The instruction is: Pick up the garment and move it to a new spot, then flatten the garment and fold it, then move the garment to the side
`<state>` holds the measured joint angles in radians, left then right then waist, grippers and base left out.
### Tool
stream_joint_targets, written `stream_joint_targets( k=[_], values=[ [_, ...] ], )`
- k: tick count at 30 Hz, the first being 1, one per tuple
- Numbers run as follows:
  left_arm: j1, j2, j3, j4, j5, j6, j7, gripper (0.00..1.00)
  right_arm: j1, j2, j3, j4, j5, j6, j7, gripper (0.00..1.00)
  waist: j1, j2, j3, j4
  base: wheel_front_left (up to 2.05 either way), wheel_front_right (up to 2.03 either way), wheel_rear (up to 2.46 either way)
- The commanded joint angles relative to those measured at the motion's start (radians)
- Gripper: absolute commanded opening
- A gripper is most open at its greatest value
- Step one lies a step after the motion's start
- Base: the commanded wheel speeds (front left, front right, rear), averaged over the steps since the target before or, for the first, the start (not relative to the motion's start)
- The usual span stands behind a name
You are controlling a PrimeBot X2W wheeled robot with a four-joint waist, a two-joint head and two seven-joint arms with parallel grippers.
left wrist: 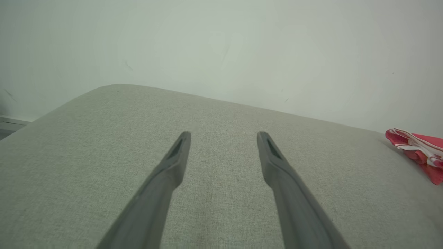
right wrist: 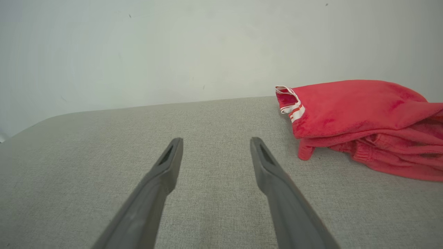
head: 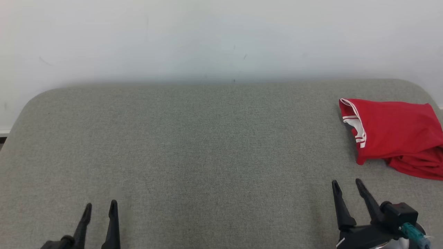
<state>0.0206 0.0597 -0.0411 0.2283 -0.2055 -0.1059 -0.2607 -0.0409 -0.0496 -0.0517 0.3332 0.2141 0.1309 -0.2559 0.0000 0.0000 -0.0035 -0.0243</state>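
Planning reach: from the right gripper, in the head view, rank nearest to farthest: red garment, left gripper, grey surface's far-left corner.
From the right gripper:
1. red garment, just ahead, to its right.
2. left gripper, across at the near left.
3. far-left corner, at the back left.

garment was clipped by the right edge in all three views; full outline and garment type could not be determined. left gripper was cut off below the fingers by the head view's bottom edge.
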Motion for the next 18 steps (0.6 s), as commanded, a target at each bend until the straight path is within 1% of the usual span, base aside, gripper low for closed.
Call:
stream_joint_targets(
  k=[1, 7, 18],
  values=[
    [0.000, -0.001, 0.000, 0.003, -0.001, 0.000, 0.000, 0.00, 0.000, 0.001, 0.000, 0.003, 0.001, 0.000, 0.001, 0.00, 0.0000, 0.0000, 0.000, 0.000, 0.00, 0.00, 0.00],
    [0.017, -0.014, -0.001, 0.053, -0.022, 0.000, 0.009, 0.00, 0.030, 0.009, -0.001, 0.051, 0.018, 0.000, 0.008, 0.00, 0.0000, 0.0000, 0.001, 0.000, 0.00, 0.00, 0.00],
    [-0.004, -0.013, 0.026, 0.045, -0.228, -0.004, 0.067, 0.00, 0.016, 0.008, -0.007, 0.027, 0.225, 0.000, 0.060, 0.00, 0.0000, 0.0000, 0.001, 0.003, 0.00, 0.00, 0.00]
  ],
)
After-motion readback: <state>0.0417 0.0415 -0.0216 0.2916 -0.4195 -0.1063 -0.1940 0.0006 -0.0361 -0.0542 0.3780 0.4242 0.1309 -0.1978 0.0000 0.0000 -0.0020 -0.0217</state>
